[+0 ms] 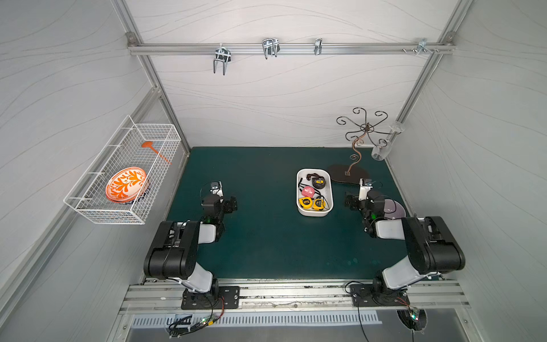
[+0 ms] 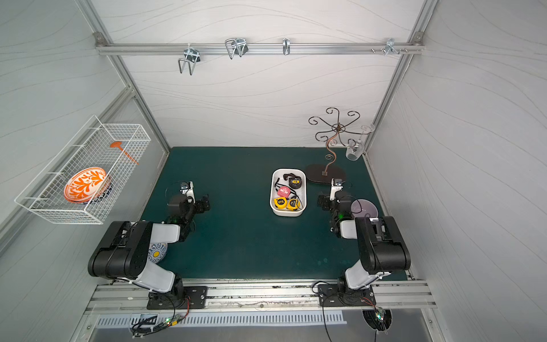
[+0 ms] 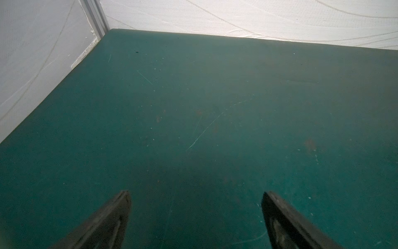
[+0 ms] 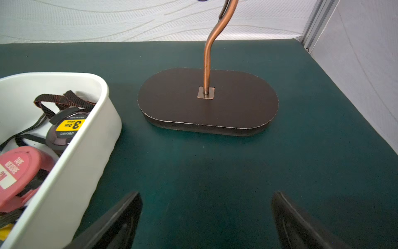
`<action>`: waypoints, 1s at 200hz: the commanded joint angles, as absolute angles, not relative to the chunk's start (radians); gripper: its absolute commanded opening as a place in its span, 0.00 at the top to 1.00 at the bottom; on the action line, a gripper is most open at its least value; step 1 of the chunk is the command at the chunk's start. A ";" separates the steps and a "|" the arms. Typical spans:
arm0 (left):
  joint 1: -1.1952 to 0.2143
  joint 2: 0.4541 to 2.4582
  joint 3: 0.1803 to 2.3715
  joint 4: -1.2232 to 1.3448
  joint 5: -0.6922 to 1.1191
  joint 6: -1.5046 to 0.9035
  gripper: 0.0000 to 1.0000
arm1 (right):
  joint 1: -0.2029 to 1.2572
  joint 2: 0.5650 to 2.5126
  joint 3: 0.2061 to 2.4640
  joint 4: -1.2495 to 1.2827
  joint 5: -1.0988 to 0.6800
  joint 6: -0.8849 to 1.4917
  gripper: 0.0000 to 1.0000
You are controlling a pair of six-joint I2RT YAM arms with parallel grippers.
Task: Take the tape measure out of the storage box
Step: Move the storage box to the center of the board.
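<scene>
Right hand beside storage box; pink tape measure reads "TAPE MEASURE".

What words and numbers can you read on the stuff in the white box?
"3.0m": yellow label on the black tape measure, upside down.
"deli": below it, likely.
"TAPE MEASURE": on the pink tape measure.
Its white patch number: cut off.
Yellow tape measures: too small.
</scene>
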State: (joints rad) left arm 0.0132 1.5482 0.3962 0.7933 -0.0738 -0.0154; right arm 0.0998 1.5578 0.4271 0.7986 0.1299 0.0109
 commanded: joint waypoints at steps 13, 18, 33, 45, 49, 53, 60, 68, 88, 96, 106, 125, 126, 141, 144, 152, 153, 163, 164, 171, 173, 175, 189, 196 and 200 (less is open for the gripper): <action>0.020 1.552 0.431 0.816 -0.077 -0.021 0.01 | 0.099 1.565 0.439 0.791 0.125 0.022 0.01; 0.020 1.552 0.431 0.817 -0.077 -0.020 0.01 | 0.098 1.566 0.439 0.792 0.125 0.021 0.01; 0.020 1.551 0.431 0.816 -0.077 -0.021 0.01 | 0.100 1.565 0.439 0.792 0.125 0.022 0.01; 0.019 1.552 0.431 0.817 -0.077 -0.020 0.01 | 0.099 1.566 0.439 0.792 0.126 0.023 0.01; 0.020 1.552 0.430 0.816 -0.077 -0.021 0.01 | 0.098 1.565 0.439 0.792 0.127 0.022 0.01; 0.020 1.552 0.431 0.816 -0.077 -0.021 0.01 | 0.098 1.564 0.439 0.792 0.126 0.022 0.01; 0.020 1.551 0.432 0.818 -0.077 -0.021 0.01 | 0.098 1.565 0.439 0.792 0.128 0.021 0.01; 0.020 1.551 0.431 0.818 -0.077 -0.021 0.01 | 0.100 1.565 0.439 0.792 0.126 0.023 0.01; 0.020 1.551 0.430 0.818 -0.077 -0.020 0.01 | 0.099 1.565 0.438 0.793 0.127 0.022 0.01; 0.020 1.552 0.430 0.820 -0.077 -0.021 0.01 | 0.100 1.563 0.437 0.793 0.127 0.021 0.01; 0.020 1.551 0.429 0.819 -0.077 -0.021 0.01 | 0.099 1.563 0.437 0.794 0.129 0.020 0.01; 0.018 1.545 0.429 0.828 -0.077 -0.018 0.01 | 0.105 1.553 0.433 0.808 0.096 0.000 0.01; 0.018 1.543 0.432 0.826 -0.078 -0.016 0.01 | 0.105 1.548 0.435 0.805 0.091 -0.002 0.01; 0.014 1.475 0.503 0.626 -0.075 -0.012 0.01 | 0.150 1.462 0.522 0.566 0.122 -0.040 0.01; 0.014 1.463 0.517 0.593 -0.081 -0.017 0.01 | 0.156 1.451 0.542 0.520 0.138 -0.040 0.01; 0.014 1.434 0.549 0.523 -0.090 -0.020 0.01 | 0.167 1.432 0.588 0.432 0.162 -0.035 0.01; 0.014 1.430 0.553 0.515 -0.090 -0.019 0.01 | 0.168 1.430 0.595 0.425 0.166 -0.033 0.01; 0.014 1.407 0.578 0.463 -0.083 -0.017 0.01 | 0.175 1.427 0.643 0.334 0.203 0.006 0.01; 0.014 1.405 0.580 0.460 -0.082 -0.018 0.01 | 0.175 1.427 0.646 0.326 0.203 0.010 0.01; 0.014 1.395 0.600 0.431 -0.077 -0.026 0.01 | 0.175 1.429 0.672 0.274 0.191 0.045 0.01; 0.014 1.393 0.609 0.397 -0.075 -0.029 0.01 | 0.175 1.429 0.681 0.260 0.183 0.055 0.01; 0.014 1.391 0.617 0.377 -0.072 -0.032 0.01 | 0.175 1.431 0.689 0.243 0.177 0.065 0.01; 0.012 1.387 0.680 0.250 -0.053 -0.053 0.01 | 0.199 1.440 0.755 0.127 0.146 0.065 0.01; 0.011 1.388 0.713 0.191 -0.038 -0.069 0.01 | 0.201 1.442 0.781 0.085 0.125 0.097 0.01; 0.011 1.388 0.730 0.163 -0.027 -0.077 0.01 | 0.199 1.443 0.789 0.074 0.106 0.115 0.01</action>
State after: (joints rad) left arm 0.0128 1.3979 0.6247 0.4076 -0.0689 -0.0311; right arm 0.1852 1.4467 0.7246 0.3416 0.1493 0.0322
